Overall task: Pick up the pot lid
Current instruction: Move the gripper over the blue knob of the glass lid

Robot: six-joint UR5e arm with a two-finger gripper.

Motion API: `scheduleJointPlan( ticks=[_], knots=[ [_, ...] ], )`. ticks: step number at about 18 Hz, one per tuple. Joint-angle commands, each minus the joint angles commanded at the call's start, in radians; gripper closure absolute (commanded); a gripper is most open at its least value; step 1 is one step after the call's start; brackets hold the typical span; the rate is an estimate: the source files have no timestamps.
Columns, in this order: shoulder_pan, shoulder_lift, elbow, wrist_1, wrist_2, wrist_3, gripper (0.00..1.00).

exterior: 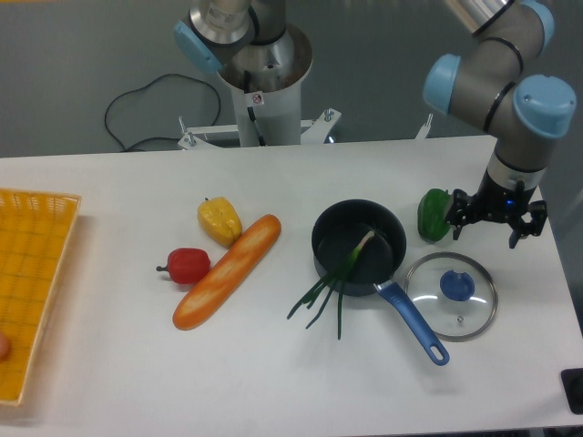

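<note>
Lying flat, pot lid [453, 293], near parted jaws

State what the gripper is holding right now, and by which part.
Nothing is held: the gripper has its fingers apart with no object between them, and the pot lid lies on the table, its blue knob ungripped.

"Is there any text, label, brand, number or sign you can read, say in the upper right of the frame?"
"No, none I can read there."
"And in the rest of it, upper left down to lower right?"
"None legible there either."
</note>
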Motion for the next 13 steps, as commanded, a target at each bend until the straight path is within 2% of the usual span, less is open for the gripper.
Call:
scheduleJointPlan(
  ticks=[4,9,13],
  knots=[
    [-0.014,-0.028,0.012,0.018,0.012,-0.058,0.0],
    [-0.023,-0.038,0.014,0.025,0.018,-0.057,0.0],
    [-0.069,-0.069,0.023,0.04,0.125,-0.056,0.0]
  ],
)
